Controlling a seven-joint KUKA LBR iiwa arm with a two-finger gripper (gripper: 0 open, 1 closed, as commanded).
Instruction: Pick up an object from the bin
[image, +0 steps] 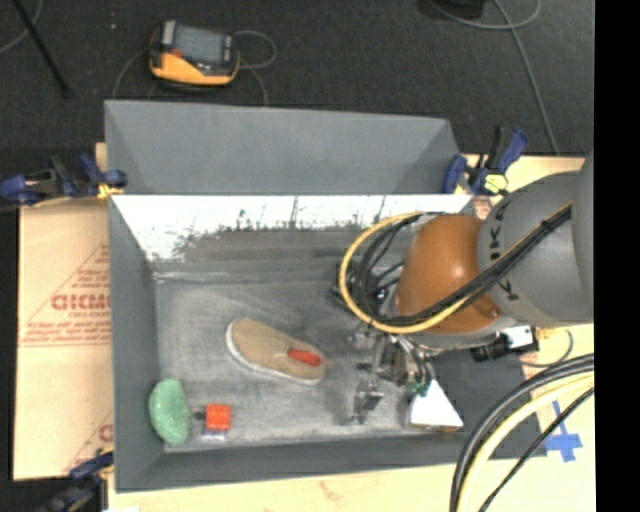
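Note:
My gripper (367, 388) hangs low over the bin floor, right of the middle and near the front wall. A beige shoe-shaped sole (268, 350) with a red patch on it lies just to the gripper's left, a small gap apart. Right of the gripper, a white triangular piece (435, 410) with a green bit at its top rests in the front right corner.
A green oval lump (169, 410) and a small orange-red block (217, 418) lie side by side in the front left corner. The arm with its orange cover and looped cables hangs over the bin's right side. Bare floor runs along the back wall.

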